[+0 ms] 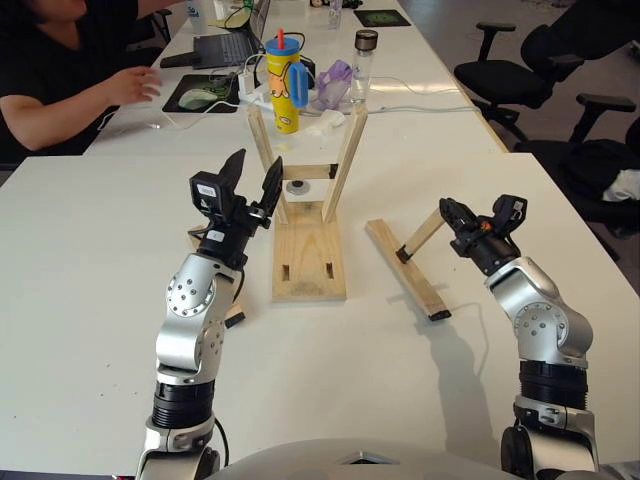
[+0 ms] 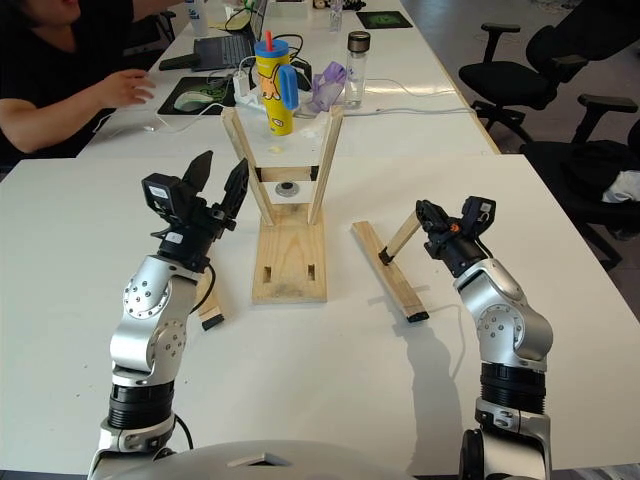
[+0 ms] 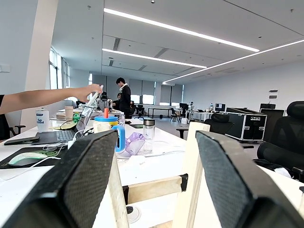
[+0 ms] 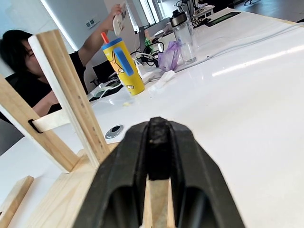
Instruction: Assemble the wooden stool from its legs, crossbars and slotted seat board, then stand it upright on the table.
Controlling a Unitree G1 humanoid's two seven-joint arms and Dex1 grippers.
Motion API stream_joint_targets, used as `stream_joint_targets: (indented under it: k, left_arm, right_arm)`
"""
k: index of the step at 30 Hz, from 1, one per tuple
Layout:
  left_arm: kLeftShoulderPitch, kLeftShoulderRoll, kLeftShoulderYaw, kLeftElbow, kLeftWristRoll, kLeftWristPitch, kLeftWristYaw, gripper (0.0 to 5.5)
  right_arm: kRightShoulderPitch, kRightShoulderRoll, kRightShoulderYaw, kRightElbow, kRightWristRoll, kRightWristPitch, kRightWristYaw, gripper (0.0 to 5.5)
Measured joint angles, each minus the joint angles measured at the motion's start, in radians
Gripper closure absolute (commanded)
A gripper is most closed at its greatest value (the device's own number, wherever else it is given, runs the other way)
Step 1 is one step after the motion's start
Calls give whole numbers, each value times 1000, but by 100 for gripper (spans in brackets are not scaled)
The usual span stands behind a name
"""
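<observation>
Clamping leg frame point(image 1: 405, 268) right of seat board point(image 1: 310, 262), right fingers point(image 1: 448, 213) are gripping the bar's free end — likely light, stiff wood; left fingers point(image 1: 233, 170) gaping apart.

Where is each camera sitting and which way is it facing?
Left eye: on the head, facing forward and down at the table; both arms show.
Right eye: beside it, same scene, same arms.
Left wrist: on the left arm, facing level past its open jaws toward the upright legs.
Right wrist: on the right arm, facing low along jaws shut on a crossbar.
Shared: both wrist views catch the yellow cup and bottle.
</observation>
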Motion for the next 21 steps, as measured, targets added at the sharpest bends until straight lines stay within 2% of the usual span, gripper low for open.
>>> stream_joint_targets:
  k: [17, 21]
  left_arm:
    - [0, 1, 2, 2, 4, 2, 3, 247]
    - [0, 3, 1, 0, 8, 8, 5, 247]
  right_arm:
    - [-27, -22, 47, 34, -124, -53, 60, 505]
    - [36, -15, 91, -27, -192, -120, 50, 505]
